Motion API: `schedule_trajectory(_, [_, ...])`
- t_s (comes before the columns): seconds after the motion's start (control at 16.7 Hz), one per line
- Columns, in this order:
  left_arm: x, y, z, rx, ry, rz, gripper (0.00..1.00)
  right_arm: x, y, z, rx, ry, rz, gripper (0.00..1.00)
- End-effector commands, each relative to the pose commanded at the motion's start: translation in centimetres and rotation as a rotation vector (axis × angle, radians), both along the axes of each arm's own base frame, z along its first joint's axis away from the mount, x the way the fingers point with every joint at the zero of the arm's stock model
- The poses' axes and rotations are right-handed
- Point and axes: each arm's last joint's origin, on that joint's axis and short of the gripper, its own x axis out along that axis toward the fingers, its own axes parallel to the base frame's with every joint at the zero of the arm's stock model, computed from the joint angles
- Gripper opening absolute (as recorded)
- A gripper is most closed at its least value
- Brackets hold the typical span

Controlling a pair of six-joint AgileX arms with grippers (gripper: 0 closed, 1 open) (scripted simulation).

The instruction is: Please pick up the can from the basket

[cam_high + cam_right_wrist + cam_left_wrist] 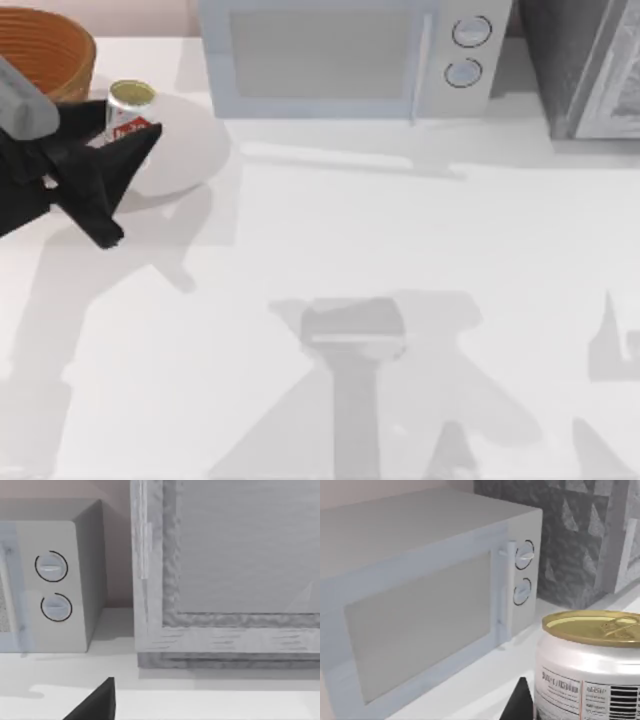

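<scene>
The can [131, 108], white and red with a gold top, is held just right of the basket [45, 45], outside its rim and over the white table. My left gripper [120, 140] reaches in from the top view's left edge and is shut on the can's side. In the left wrist view the can [590, 665] looms close, with one black fingertip [520, 702] beside it. The orange-brown woven basket sits at the table's far left corner, partly cut off by the view's edge. A black fingertip [95, 702] of my right gripper shows in the right wrist view.
A white microwave [340, 55] stands along the back of the table, right of the basket. A grey cabinet [590, 65] fills the back right corner. The white tabletop [400, 230] stretches wide across the middle and front, crossed by arm shadows.
</scene>
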Motion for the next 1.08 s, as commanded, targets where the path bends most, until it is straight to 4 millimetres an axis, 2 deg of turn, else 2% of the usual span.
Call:
schedule_trajectory(0.12, [3.4,-0.6,-1.3,-0.005,-0.016,-0.135,0.00,0.0,0.0,0.0,0.000,0.000,0.000,1.00])
schedule_trajectory(0.24, [6.5,-1.1,-3.4,-0.013,-0.029,-0.266,0.00,0.0,0.0,0.0,0.000,0.000,0.000,1.00])
schedule_trajectory(0.48, [11.1,-1.8,-9.6,-0.040,-0.041,-0.502,0.00,0.0,0.0,0.0,0.000,0.000,0.000,1.00])
schedule_trajectory(0.6, [12.4,-2.1,-12.9,-0.057,-0.039,-0.599,0.00,0.0,0.0,0.0,0.000,0.000,0.000,1.00])
schedule_trajectory(0.78, [13.3,-2.2,-17.1,-0.082,-0.032,-0.709,0.00,0.0,0.0,0.0,0.000,0.000,0.000,1.00])
schedule_trajectory(0.9, [13.4,-2.3,-18.8,-0.093,-0.028,-0.751,0.00,0.0,0.0,0.0,0.000,0.000,0.000,1.00])
schedule_trajectory(1.08, [13.5,-2.3,-19.5,-0.098,-0.027,-0.768,0.00,0.0,0.0,0.0,0.000,0.000,0.000,1.00])
